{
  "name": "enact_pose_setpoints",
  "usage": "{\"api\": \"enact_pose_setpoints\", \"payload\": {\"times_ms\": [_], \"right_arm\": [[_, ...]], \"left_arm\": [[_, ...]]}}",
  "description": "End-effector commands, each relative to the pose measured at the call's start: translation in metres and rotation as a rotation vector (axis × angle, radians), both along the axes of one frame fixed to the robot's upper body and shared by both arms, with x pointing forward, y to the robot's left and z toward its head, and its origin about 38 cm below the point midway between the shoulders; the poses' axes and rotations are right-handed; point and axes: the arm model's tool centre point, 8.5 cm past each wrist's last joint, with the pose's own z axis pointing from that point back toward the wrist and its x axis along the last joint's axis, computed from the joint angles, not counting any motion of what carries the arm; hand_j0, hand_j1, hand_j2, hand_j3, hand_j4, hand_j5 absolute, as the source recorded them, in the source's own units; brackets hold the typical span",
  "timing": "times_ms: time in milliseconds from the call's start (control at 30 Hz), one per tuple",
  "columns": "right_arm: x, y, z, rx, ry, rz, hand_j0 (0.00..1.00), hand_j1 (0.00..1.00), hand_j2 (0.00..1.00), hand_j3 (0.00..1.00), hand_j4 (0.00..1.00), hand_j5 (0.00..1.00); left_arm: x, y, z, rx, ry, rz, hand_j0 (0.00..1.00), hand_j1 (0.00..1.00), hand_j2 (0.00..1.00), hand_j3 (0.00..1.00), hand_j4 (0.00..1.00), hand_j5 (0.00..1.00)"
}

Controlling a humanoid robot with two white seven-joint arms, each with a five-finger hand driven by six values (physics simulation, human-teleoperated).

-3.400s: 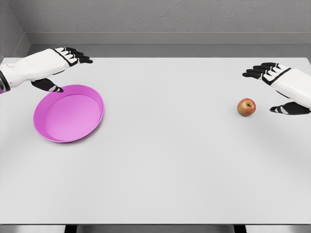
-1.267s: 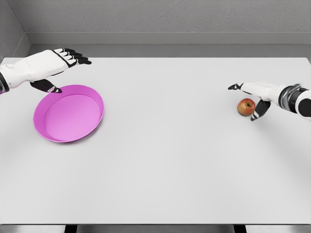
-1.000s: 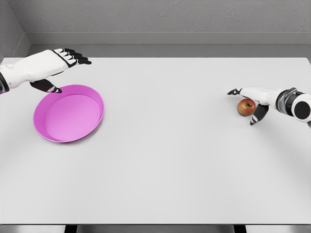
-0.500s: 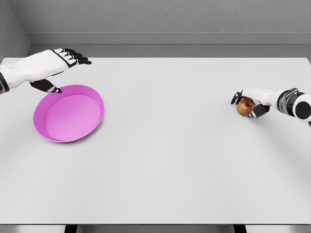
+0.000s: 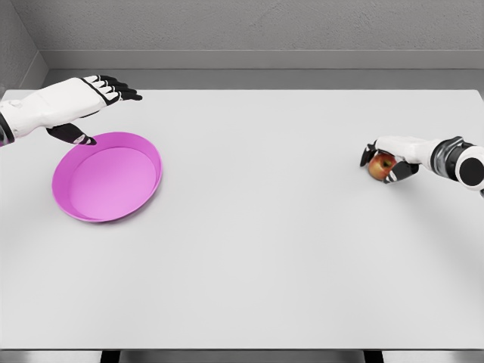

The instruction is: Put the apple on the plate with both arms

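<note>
right hand (image 5: 390, 157) curled around the apple (image 5: 380, 166) at the table's (image 5: 257, 249) right side, left hand (image 5: 83, 102) held flat with fingers extended above the far rim of the pink plate (image 5: 107, 177), plate and apple well apart

Single head view, looking down and forward over the white table (image 5: 257, 249), wall behind, moderately near

No readable text, label or number anywhere.
</note>
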Motion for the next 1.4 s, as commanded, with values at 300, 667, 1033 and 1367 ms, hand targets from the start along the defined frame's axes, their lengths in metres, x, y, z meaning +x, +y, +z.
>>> {"api": "enact_pose_setpoints", "payload": {"times_ms": [300,667,1033,1367], "right_arm": [[-0.005,0.022,0.024,0.016,-0.058,0.075,0.57,0.57,0.57,0.57,0.57,0.57],[-0.032,0.08,0.05,0.076,-0.148,0.373,0.58,0.58,0.58,0.58,0.58,0.58],[-0.038,0.098,0.06,0.106,-0.199,0.545,0.57,0.57,0.57,0.57,0.57,0.57],[-0.035,0.12,0.073,0.141,-0.241,0.602,0.57,0.57,0.57,0.57,0.57,0.57]], "left_arm": [[0.0,0.0,0.0,-0.007,0.002,0.002,1.0,1.0,1.0,1.0,1.0,1.0],[0.001,-0.002,0.0,-0.008,-0.001,-0.001,1.0,1.0,1.0,1.0,1.0,1.0],[0.002,-0.002,0.0,-0.013,-0.003,0.002,1.0,1.0,1.0,1.0,1.0,1.0],[0.001,-0.003,-0.002,-0.015,0.003,0.002,1.0,1.0,1.0,1.0,1.0,1.0]]}}
